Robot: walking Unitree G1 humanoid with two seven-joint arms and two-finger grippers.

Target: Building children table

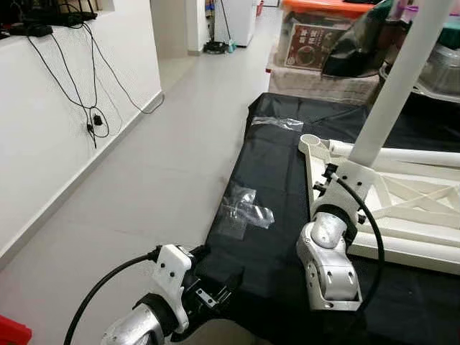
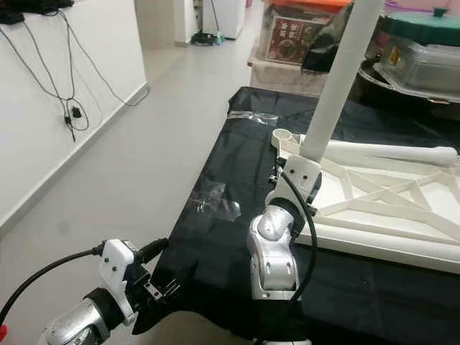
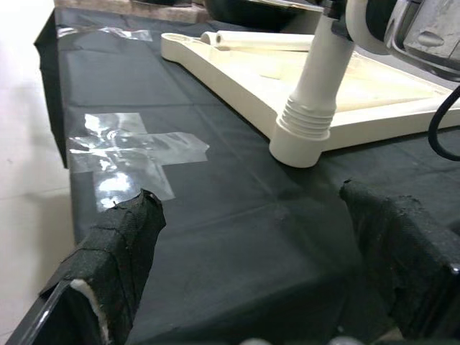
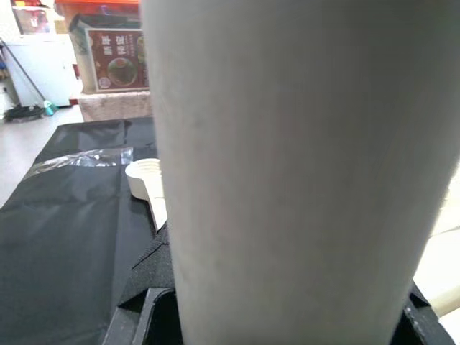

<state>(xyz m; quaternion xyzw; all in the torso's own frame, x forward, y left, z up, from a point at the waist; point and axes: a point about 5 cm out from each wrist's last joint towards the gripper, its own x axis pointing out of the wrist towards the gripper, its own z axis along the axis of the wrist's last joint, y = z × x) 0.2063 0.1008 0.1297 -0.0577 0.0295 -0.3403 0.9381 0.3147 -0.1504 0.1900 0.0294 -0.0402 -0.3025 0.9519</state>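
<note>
One black sheet (image 1: 273,187) covers the table top ahead of both grippers, held down with patches of clear tape (image 3: 126,147). On it, beyond the right gripper, lies the white table frame (image 1: 402,208) on its flat side, its cross braces facing up and an open round socket (image 1: 310,141) at the far corner. A loose white leg (image 2: 392,152) lies across the frame's far edge.

The right gripper (image 4: 287,309) is clamped around another white table leg (image 1: 395,86), which rises steeply out of its jaws; the leg's ribbed lower end (image 3: 305,133) stands just outside the frame's near corner, just below the grip.

The left gripper (image 3: 266,251) hovers low over the sheet's near edge, jaws spread wide with nothing between them; the standing leg's base sits straight ahead of its padded fingers (image 3: 118,251), apart from them, and the tape cross lies just beyond one of them.
</note>
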